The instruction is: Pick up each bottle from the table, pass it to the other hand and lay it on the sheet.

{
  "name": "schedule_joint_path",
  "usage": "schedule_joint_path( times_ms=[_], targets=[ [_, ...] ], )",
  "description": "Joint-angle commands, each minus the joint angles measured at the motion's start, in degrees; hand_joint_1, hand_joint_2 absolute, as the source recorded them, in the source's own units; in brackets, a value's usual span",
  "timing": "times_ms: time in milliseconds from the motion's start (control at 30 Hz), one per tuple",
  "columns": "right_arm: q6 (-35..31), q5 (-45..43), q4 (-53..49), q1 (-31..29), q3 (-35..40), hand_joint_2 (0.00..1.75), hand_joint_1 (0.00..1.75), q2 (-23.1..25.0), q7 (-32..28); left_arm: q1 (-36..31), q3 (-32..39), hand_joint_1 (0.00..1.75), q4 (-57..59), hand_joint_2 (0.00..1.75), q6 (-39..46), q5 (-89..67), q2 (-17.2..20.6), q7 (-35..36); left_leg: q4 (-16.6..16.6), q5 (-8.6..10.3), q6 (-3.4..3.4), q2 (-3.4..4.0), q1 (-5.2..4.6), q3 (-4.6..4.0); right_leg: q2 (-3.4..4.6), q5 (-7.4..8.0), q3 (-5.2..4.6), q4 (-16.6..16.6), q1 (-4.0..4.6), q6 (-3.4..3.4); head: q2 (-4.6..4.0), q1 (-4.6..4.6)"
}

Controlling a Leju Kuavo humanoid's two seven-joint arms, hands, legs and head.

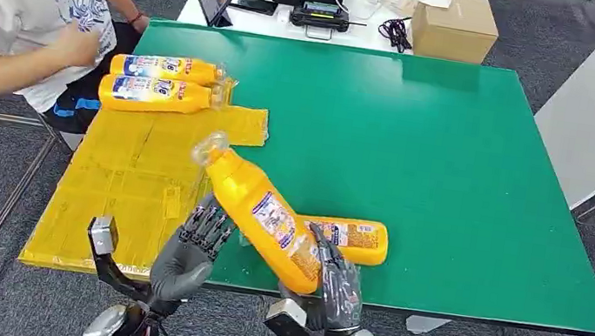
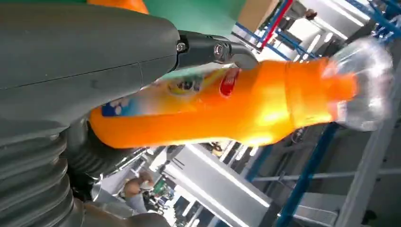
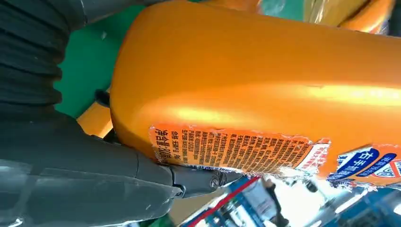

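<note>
Two orange bottles point(image 1: 161, 83) laid on yellow sheet point(image 1: 133, 189); third orange bottle point(image 1: 261, 216) gripped by right hand point(image 1: 338, 292), left hand point(image 1: 193, 250) touching; fourth bottle point(image 1: 354, 238) left on counter point(image 1: 451, 172).

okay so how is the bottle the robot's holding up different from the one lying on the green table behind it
The held bottle is off the table, tilted, its clear cap pointing up and away; the lying bottle rests flat on the green table.
The held bottle has the right hand gripping its base, with the left hand at its side; nothing touches the lying bottle.
The held bottle partly hides the lying one in the head view.
Both are orange-yellow with printed labels.
</note>
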Motion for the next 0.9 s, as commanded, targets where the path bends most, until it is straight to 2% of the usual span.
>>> schedule_joint_path(
  times_ms=[33,333,667,900],
  targets=[
    [-1.44,1.11,7.34,-4.57,4.31,1.75,1.75,-0.1,1.4,-2.55,-1.11,0.0,6.4,1.75,3.21,-1.6,0.92,1.08,-0.04,-0.05,-0.07,0.08,0.04,0.18,0.05,-0.02,0.17,-0.06,0.05,-0.09,0.0,0.02],
    [-3.09,3.18,8.36,-6.19,5.18,1.75,1.75,0.11,3.05,-4.06,-0.02,0.0,8.0,1.75,7.99,-3.4,-0.03,1.81,-0.02,-0.1,-0.1,0.07,0.07,0.28,0.03,-0.08,0.27,-0.04,0.09,-0.13,0.0,0.0],
    [-2.66,3.74,9.26,-6.74,6.44,1.75,1.75,0.16,2.94,-4.82,0.89,0.0,8.37,1.75,8.44,-2.75,-0.54,2.01,-0.03,-0.04,-0.07,0.06,0.03,0.15,0.03,-0.03,0.14,-0.03,0.04,-0.08,0.0,0.02],
    [1.62,3.15,13.64,-8.84,10.39,1.75,1.75,-0.01,2.37,-6.3,2.99,0.0,7.34,1.75,7.48,1.3,-1.69,2.0,0.0,-0.06,-0.09,0.06,0.07,0.18,0.03,-0.03,0.18,-0.03,0.08,-0.11,0.0,0.0]
  ],
)
